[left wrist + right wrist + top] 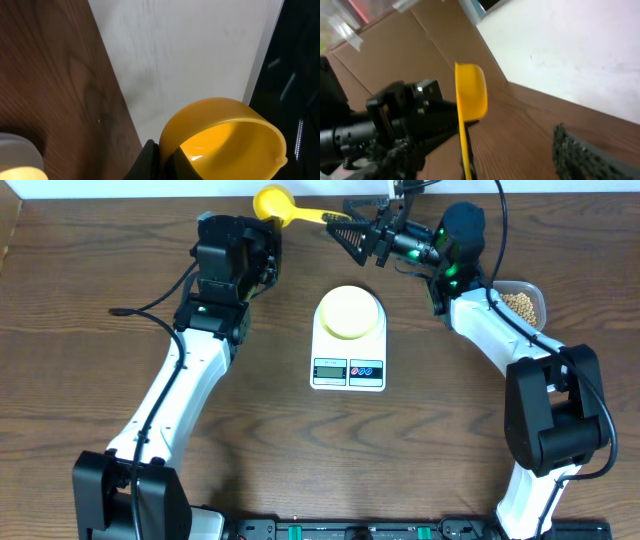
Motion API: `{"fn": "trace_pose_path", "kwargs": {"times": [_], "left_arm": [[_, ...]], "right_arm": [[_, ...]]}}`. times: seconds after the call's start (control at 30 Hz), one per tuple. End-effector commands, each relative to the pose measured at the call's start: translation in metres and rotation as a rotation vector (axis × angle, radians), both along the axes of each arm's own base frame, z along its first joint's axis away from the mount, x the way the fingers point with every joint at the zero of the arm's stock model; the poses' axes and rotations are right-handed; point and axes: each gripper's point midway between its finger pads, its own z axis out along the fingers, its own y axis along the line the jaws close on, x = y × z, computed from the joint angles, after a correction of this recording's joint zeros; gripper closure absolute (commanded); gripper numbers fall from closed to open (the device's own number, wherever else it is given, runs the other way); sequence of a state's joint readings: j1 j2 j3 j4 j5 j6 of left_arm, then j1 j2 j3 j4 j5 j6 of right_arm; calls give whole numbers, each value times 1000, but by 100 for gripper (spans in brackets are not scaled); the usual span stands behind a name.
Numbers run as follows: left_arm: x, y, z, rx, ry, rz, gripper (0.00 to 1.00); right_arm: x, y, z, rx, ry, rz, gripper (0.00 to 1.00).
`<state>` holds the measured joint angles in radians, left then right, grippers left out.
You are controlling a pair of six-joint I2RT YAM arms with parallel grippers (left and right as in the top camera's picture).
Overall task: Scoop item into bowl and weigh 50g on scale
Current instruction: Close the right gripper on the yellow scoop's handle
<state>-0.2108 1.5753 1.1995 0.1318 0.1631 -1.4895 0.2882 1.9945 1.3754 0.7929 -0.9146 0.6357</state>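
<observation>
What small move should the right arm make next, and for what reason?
Probably close the right gripper on the handle of the yellow scoop. Its jaws stand open on either side of the handle, while the left gripper seems to pinch the scoop's cup, so the handover is not yet made.

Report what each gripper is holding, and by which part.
Left gripper pinches the yellow scoop by its cup's rim. Right gripper holds nothing: its open jaws flank the handle.

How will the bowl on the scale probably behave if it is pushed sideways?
The bowl looks empty and small, so it is probably light. It sits on the smooth white scale, so it would likely slide rather than tip.
</observation>
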Motion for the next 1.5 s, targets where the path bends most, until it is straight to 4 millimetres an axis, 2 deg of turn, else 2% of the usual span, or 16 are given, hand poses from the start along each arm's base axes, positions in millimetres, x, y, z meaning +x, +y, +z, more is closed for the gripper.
{"fn": "trace_pose_path", "kwargs": {"times": [0.0,0.17,0.3,0.53,0.93,1.2,1.47], "left_arm": [[-1,-5,19,-10,-39,-18,92],[0,-5,19,-13,-39,-17,93],[0,-5,20,-20,-37,-15,92],[0,-5,20,-29,-37,-13,92],[-4,-17,25,-92,-33,-69,92],[-4,-19,26,-97,-39,-82,92],[-4,-19,26,-97,-38,-83,92]], "right_arm": [[-2,8,9,10,-28,7,20],[-7,14,12,16,-44,20,28],[-10,17,16,24,-68,26,42],[-12,18,20,31,-90,30,57],[-12,18,22,42,-80,33,58],[-14,17,28,53,-112,33,65],[-15,17,30,56,-122,34,76]]}}
